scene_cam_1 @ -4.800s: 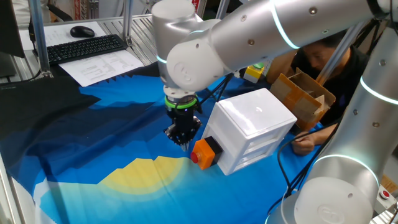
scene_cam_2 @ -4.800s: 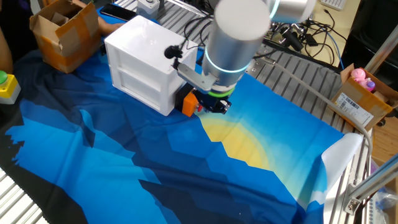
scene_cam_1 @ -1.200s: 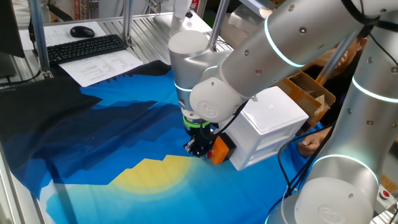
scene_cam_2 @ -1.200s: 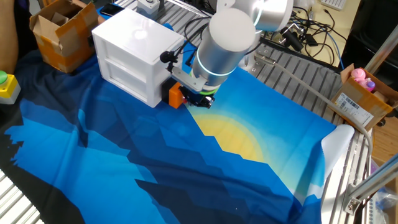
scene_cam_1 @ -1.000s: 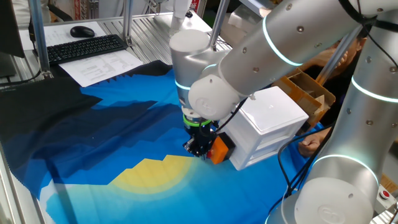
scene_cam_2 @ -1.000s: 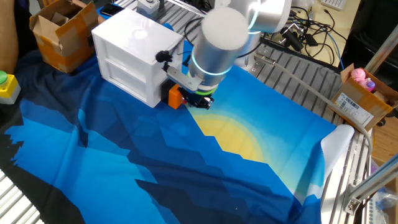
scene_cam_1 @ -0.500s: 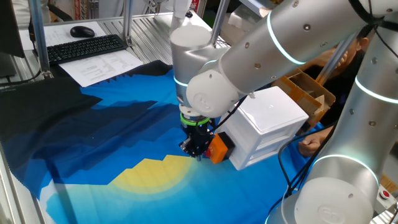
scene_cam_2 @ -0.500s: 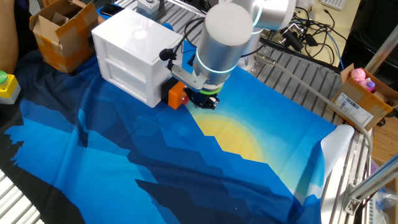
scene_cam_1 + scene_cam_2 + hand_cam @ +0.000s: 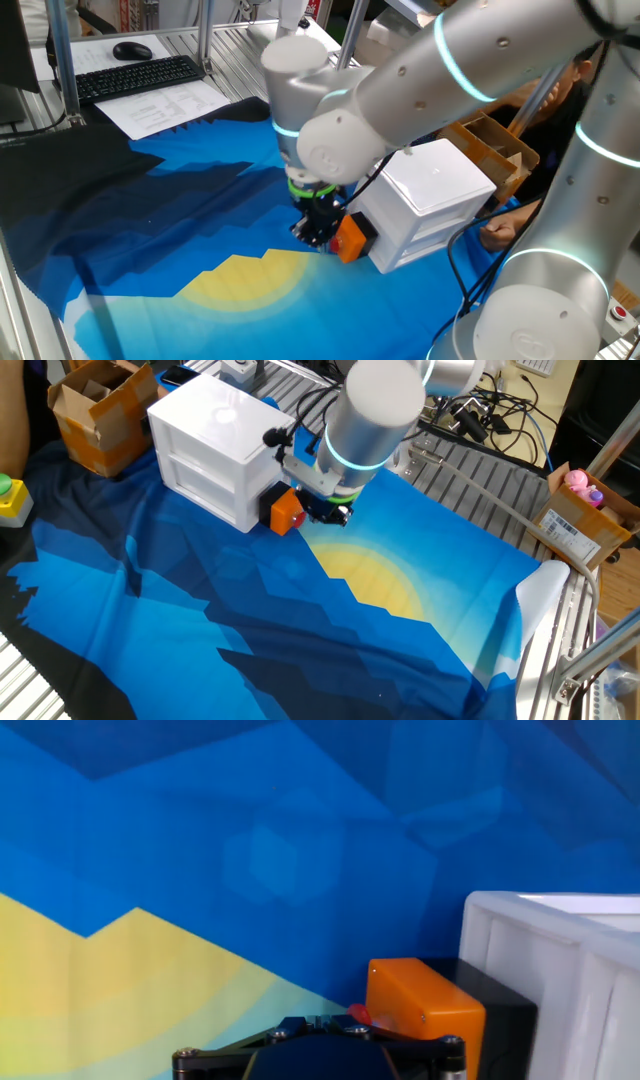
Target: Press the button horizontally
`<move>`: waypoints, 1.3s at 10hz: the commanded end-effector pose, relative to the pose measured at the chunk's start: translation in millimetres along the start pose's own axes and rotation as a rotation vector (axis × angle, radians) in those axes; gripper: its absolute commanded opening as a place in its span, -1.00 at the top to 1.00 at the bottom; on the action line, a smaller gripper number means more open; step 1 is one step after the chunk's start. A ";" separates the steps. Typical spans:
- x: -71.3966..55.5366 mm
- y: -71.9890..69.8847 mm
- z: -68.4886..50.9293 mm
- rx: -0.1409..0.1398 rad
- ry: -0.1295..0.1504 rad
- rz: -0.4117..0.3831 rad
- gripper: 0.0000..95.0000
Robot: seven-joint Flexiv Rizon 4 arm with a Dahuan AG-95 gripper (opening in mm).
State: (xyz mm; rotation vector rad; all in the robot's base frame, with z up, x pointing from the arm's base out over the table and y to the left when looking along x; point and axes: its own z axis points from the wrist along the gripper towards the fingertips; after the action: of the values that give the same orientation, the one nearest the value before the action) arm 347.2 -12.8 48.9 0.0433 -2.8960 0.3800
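The small red button (image 9: pixel 358 1014) sits on the side of an orange cube housing (image 9: pixel 425 1005) with a black base (image 9: pixel 505 1020), fixed to the white box (image 9: pixel 545 965). In the hand view my gripper (image 9: pixel 316 1023) is at the bottom edge. Its fingertips touch each other, just left of the button and a little apart from it. In one fixed view the gripper (image 9: pixel 318 232) stands beside the orange housing (image 9: pixel 350 238) on the white box (image 9: pixel 430 195). In the other fixed view the gripper (image 9: pixel 330 512) is right of the housing (image 9: pixel 287 512).
A blue and yellow cloth (image 9: pixel 250 620) covers the table. A cardboard box (image 9: pixel 95 410) stands behind the white box (image 9: pixel 215 445), and a yellow box with a green button (image 9: pixel 10 495) is at the far left. A keyboard (image 9: pixel 135 75) and papers lie at the back.
My gripper has drawn back sideways from the orange housing, so more of the housing shows. The white box has stayed put over the last second.
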 end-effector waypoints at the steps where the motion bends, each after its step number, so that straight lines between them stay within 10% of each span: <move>1: -3.7 0.5 4.5 0.003 0.003 0.003 1.00; 8: -5.8 -23.4 20.9 0.052 -0.002 -0.026 1.00; 13: -8.3 -22.7 24.3 -0.012 -0.010 0.008 1.00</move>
State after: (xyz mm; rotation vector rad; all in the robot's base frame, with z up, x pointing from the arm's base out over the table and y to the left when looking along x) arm 352.3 -40.9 29.6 0.0471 -2.9021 0.3897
